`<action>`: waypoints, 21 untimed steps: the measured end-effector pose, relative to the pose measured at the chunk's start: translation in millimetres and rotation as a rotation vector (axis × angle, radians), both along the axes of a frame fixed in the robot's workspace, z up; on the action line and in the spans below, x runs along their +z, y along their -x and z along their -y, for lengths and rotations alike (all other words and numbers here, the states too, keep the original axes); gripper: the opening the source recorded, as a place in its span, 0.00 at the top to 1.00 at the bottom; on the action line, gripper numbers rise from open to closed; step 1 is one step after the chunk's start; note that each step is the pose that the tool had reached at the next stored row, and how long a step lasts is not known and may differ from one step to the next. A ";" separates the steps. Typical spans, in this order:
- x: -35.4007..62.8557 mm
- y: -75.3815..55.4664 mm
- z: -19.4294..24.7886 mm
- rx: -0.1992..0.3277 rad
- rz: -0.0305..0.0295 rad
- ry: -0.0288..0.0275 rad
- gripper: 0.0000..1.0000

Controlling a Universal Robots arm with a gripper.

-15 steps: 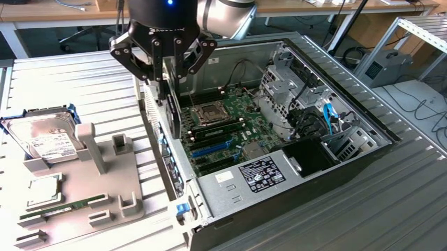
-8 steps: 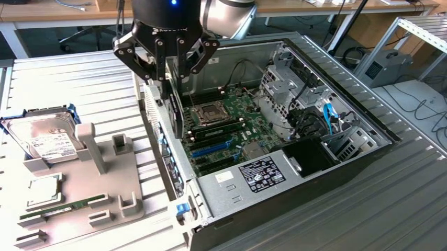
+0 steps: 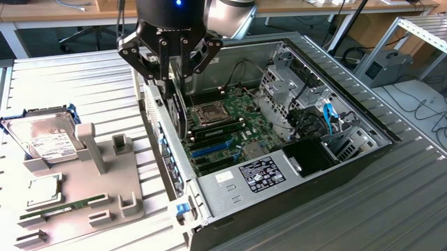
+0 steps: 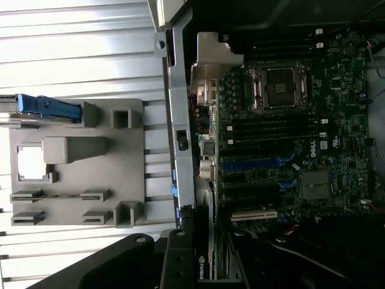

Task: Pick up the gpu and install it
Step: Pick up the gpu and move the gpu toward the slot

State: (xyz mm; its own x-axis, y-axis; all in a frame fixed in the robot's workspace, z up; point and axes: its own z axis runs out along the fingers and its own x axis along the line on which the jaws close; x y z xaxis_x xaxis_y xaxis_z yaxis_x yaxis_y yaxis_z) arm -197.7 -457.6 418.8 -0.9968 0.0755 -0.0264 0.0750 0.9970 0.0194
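The gpu (image 3: pixel 177 111) is a thin black card seen edge-on, hanging upright from my gripper (image 3: pixel 169 78), which is shut on its top edge. It hangs inside the open computer case (image 3: pixel 363 149), close to the wall on the exterior view's left, beside the CPU socket (image 3: pixel 208 114). Its lower end reaches down near the motherboard (image 3: pixel 241 123); I cannot tell whether it touches. In the wrist view the gpu (image 4: pixel 204 265) shows a small logo, with a dark finger (image 4: pixel 177 262) next to it. The blue expansion slots (image 4: pixel 258 164) lie on the board beyond the card.
A grey parts holder (image 3: pixel 91 201) sits on the ribbed table at the exterior view's left, carrying a silver hard drive (image 3: pixel 43 140) in a blue frame, a CPU chip (image 3: pixel 45 189) and a green RAM stick (image 3: pixel 64 207). Drive cages and cables (image 3: pixel 307 112) crowd the case's far side.
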 end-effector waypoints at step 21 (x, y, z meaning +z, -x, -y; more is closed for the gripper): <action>-0.9 -12.5 0.0 0.000 0.0000 0.0001 0.74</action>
State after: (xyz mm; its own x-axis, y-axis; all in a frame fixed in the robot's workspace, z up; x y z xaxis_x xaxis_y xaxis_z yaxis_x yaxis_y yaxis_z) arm -185.2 -457.5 417.9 -0.9968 0.0756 -0.0264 0.0751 0.9970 0.0193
